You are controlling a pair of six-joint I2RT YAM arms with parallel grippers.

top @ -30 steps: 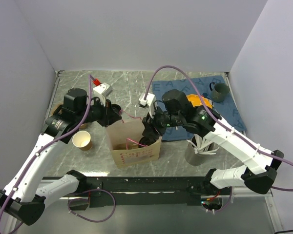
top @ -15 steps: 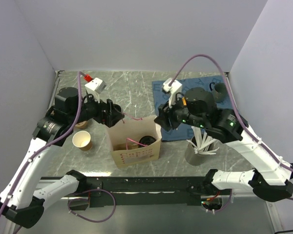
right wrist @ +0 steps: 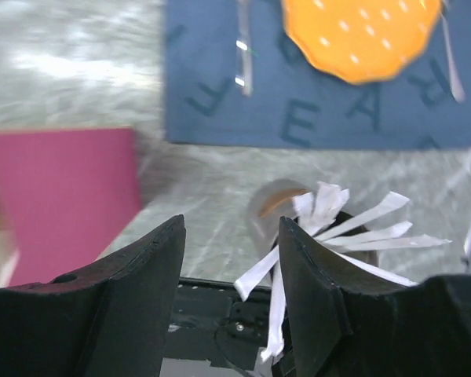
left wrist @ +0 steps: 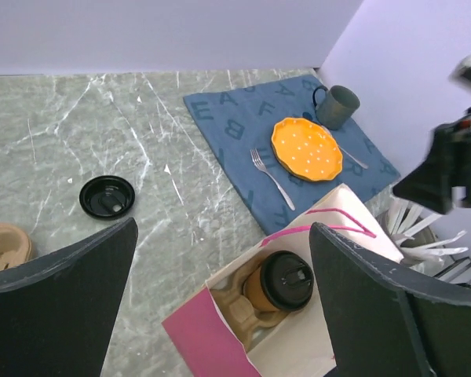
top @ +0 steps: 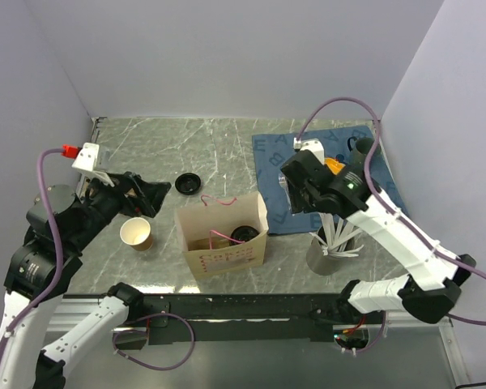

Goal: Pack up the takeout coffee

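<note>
The takeout coffee (left wrist: 286,279), a brown paper cup with a black lid, stands in a moulded carrier inside the open paper bag (top: 223,253); from above its lid (top: 245,233) shows in the bag's right half. My left gripper (top: 150,194) is open and empty, up and to the left of the bag, and in the left wrist view the left gripper (left wrist: 223,226) looks down on the bag. My right gripper (top: 294,194) is open and empty to the right of the bag; in its wrist view the right gripper (right wrist: 231,224) hangs over the table near the cutlery holder.
A loose black lid (top: 188,183) lies behind the bag. An open brown cup (top: 136,233) stands to its left. A blue placemat (top: 308,162) carries an orange plate (left wrist: 306,148), a fork (left wrist: 268,176) and a dark mug (left wrist: 337,105). A cutlery holder (top: 330,247) stands at front right.
My left gripper has opened and drawn back to the left, away from the bag. The right gripper has moved right. The coffee stays in the bag.
</note>
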